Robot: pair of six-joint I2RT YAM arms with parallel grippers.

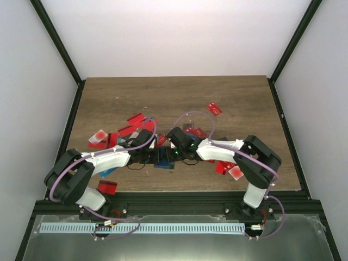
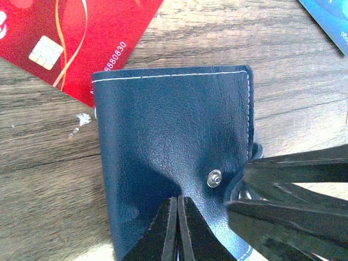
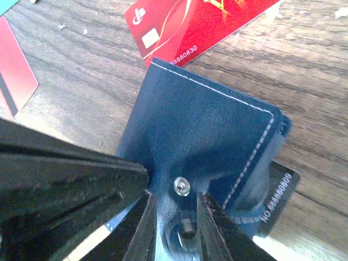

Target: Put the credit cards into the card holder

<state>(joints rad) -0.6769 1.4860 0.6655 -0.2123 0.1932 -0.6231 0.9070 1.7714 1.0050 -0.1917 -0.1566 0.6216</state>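
Task at an early stage. The card holder [image 1: 163, 159] lies folded near the 6 o'clock edge of the table [image 1: 244, 92], both arms converging on it; the left gripper [image 2: 178, 200] has its fingers fully together, gripping nothing, tips pressing on the navy cover at the 7 o'clock side of the snap stud [image 2: 214, 177]; the right gripper [image 3: 175, 209] is part open around the snap tab at the holder's edge. The credit cards [image 1: 133, 128] lie loose on the table, mostly from 10 to 2 o'clock of the holder; a red card [image 2: 65, 38] sits partly under its 11 o'clock corner. A black card [image 3: 278, 200] protrudes at 4 o'clock, possibly beneath, not inside. Remaining: opening the holder and loading every card.
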